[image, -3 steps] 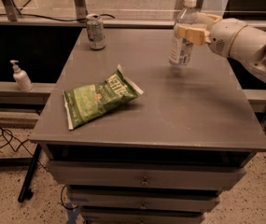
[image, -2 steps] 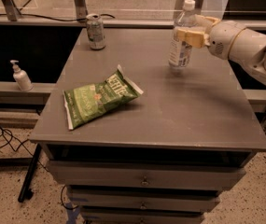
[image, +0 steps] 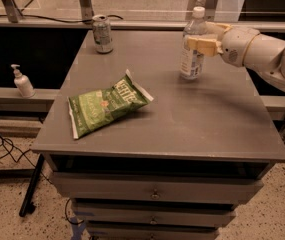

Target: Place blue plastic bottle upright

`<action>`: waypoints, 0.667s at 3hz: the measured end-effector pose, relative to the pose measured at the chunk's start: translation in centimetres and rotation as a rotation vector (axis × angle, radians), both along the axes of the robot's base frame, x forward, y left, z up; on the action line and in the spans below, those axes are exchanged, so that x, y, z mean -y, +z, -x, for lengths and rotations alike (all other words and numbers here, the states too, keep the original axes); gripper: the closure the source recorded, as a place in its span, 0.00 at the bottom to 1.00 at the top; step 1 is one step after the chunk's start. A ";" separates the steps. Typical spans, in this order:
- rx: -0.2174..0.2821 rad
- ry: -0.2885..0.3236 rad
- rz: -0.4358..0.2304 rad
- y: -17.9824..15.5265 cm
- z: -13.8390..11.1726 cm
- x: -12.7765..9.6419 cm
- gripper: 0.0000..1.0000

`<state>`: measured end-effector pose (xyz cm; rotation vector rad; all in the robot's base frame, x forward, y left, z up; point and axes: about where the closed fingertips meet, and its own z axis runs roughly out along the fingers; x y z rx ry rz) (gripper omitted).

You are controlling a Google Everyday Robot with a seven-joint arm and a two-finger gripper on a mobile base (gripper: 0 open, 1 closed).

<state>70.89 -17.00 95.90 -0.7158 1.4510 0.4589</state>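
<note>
The blue plastic bottle [image: 192, 46] stands upright on the grey table [image: 212, 119] at the back right, with its white cap on top and its label facing me. My gripper [image: 202, 38] reaches in from the right on a white arm. Its yellowish fingers [image: 202, 46] sit on either side of the bottle's upper body, opening around it. The bottle's base seems to rest on the tabletop.
A green chip bag [image: 107, 104] lies at the middle left of the table. A silver drinks can [image: 102, 33] stands at the back left. A small white pump dispenser [image: 22, 82] stands on a ledge to the left. Drawers sit under the tabletop.
The bottle and gripper have stayed nearly in place, with only a slight shift. Nothing else moved.
</note>
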 end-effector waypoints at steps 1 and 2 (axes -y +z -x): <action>-0.021 0.005 0.003 -0.5 0.0 -0.1 0.59; -0.037 0.003 0.005 -0.9 0.2 -0.3 0.36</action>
